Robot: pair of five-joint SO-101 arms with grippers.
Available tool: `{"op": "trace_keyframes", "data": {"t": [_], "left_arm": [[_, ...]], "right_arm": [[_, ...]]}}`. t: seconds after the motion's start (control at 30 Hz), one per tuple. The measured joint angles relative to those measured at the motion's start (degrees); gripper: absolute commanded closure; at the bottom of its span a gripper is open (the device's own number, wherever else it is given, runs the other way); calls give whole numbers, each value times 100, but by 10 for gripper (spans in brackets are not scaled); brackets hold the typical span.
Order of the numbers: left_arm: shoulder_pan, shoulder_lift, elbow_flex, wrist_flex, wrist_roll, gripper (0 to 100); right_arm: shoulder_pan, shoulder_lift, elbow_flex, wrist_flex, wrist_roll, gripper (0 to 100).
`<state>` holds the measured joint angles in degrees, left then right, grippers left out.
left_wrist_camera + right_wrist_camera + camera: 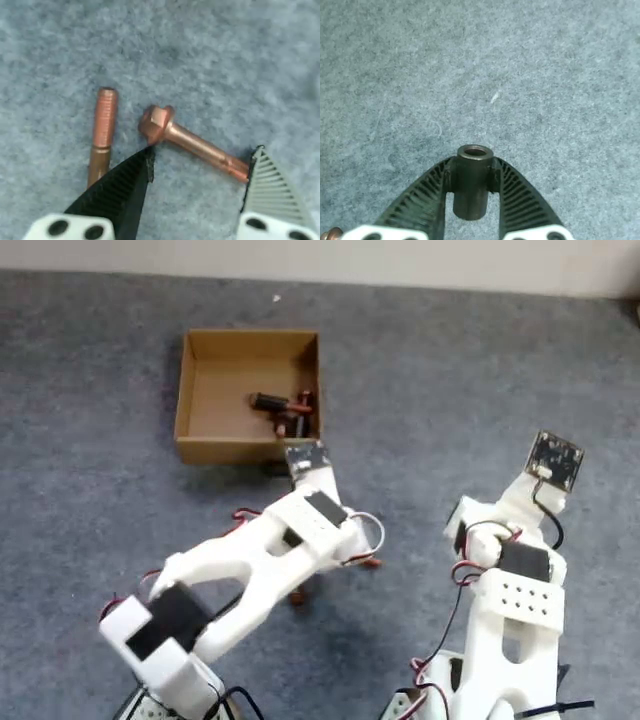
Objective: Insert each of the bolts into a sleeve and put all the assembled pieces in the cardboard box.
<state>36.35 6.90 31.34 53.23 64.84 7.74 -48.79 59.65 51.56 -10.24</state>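
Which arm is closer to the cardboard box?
Left. The left arm ends beside the cardboard box, at its near corner; the right arm stands well off to the side.

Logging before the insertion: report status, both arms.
Left gripper open, straddling a bolt on the table. Right gripper shut on a sleeve. Second bolt lies beside the first, apart.

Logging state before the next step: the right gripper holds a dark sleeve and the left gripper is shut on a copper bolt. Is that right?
Not quite. The left gripper is open, not shut: the left wrist view shows its jaws standing apart on either side of the copper bolt, not clamping it. The right gripper does hold the dark sleeve.
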Motion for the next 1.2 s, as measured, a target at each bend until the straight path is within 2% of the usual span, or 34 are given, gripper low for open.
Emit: {"op": "trace_keyframes", "data": {"t": [0.33,0.6,1.03,1.2], "left_arm": [[-448,273,-255,0,193,716],[-624,290,-316,-26,202,995],[-818,290,-369,-44,185,995],[-826,-149,-369,167,-202,995]], "right_arm": [[0,0,0,0,0,994],[0,0,0,0,0,994],[0,0,0,0,0,994],[0,0,0,0,0,994]]}}
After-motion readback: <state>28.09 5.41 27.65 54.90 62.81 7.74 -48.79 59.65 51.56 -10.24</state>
